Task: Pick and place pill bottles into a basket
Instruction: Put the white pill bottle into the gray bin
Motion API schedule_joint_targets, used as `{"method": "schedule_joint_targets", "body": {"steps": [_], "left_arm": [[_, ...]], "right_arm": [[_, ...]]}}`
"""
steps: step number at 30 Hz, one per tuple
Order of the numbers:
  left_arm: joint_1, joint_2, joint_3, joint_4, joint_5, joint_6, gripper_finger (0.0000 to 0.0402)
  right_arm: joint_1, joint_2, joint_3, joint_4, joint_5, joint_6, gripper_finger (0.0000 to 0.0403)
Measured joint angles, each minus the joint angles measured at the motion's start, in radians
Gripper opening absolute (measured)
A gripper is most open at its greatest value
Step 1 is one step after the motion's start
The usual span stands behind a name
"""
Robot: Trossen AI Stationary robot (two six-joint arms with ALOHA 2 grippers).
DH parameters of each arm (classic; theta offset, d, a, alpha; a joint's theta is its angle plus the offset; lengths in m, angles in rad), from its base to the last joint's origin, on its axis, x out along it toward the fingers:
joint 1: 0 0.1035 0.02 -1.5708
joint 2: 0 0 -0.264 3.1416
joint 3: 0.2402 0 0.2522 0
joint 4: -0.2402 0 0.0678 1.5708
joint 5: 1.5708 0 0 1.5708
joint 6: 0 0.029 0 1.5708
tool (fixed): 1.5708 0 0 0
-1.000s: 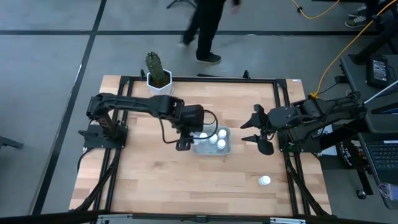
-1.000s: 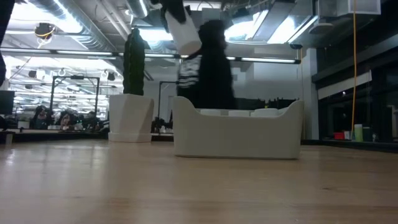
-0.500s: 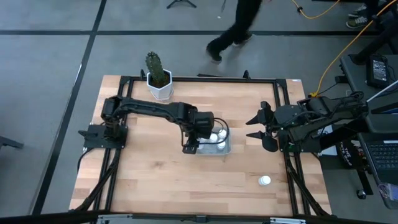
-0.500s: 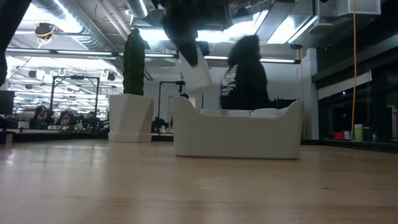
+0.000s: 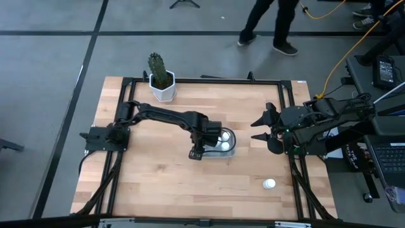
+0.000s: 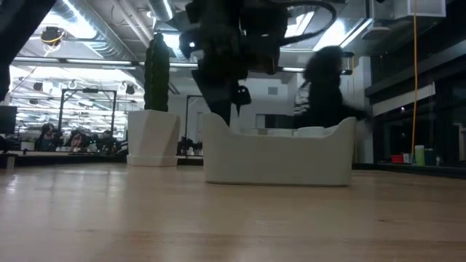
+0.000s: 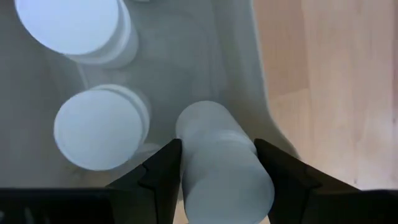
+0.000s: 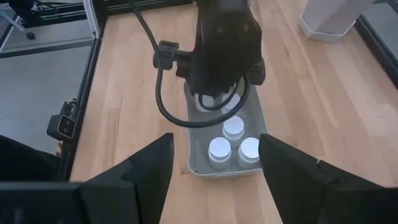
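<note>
The pale basket [image 5: 231, 152] sits mid-table; it also shows in the low view [image 6: 280, 161]. At least four white pill bottles stand in it in the right wrist view [image 8: 234, 128]; two of them show in the left wrist view [image 7: 96, 127]. My left gripper [image 5: 204, 137] reaches down into the basket's left end, shut on another white pill bottle [image 7: 219, 165]. One more bottle [image 5: 269, 183] lies on the table at the near right. My right gripper [image 5: 261, 132] hovers open and empty to the right of the basket. My left gripper pinches the pill bottle's round sides [image 7: 186, 168] between its two fingers. The fingers come from above, pointing down into the basket. The bottle's lower end [image 7: 205, 121] is down inside the basket beside its wall [image 7: 242, 68]; whether it rests on the floor I cannot tell.
A white hexagonal pot with a cactus [image 5: 162, 85] stands at the table's far edge, left of centre. A dark frame rail [image 5: 288, 114] runs along the table's edges. A person [image 5: 269, 19] walks on the floor beyond the far edge.
My left gripper has gone toward the table's right edge and down with the bottle, from above the basket's left rim into the basket. The bottle, held high and tilted before, is now low between the basket walls. A person has walked rightward behind the table.
</note>
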Motion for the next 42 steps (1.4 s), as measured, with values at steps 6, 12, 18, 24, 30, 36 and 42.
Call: {"method": "schedule_joint_targets", "body": {"steps": [6, 12, 18, 24, 30, 36, 42], "left_arm": [[0.001, 0.031, 0.0, 0.006, -0.007, -0.001, 0.017], [0.004, 0.027, 0.0, 0.015, -0.003, -0.031, 0.0258], [0.005, 0.027, 0.002, 0.006, -0.002, -0.063, 0.0308], [-0.002, 0.015, 0.099, -0.159, 0.003, -0.069, 0.0315], [-0.041, 0.015, 0.299, -0.341, -0.014, -0.056, 0.0317], [-0.122, 0.013, 0.483, -0.492, -0.185, -0.057, 0.0317], [-0.165, 0.013, 0.53, -0.57, -0.375, -0.192, 0.0317]], "right_arm": [[0.0, 0.0, 0.0, -0.005, 0.0, 0.018, 0.0236], [0.0, 0.0, 0.0, -0.005, -0.001, 0.02, 0.0236], [0.0, 0.0, 0.0, -0.006, -0.001, 0.019, 0.0236], [0.002, 0.0, -0.001, -0.038, -0.018, 0.023, 0.0236], [0.03, 0.0, -0.002, -0.158, -0.126, 0.064, 0.0236], [0.202, 0.0, -0.002, -0.209, -0.242, 0.223, 0.0228], [0.44, 0.031, -0.002, -0.274, -0.157, 0.662, 0.0208]]}}
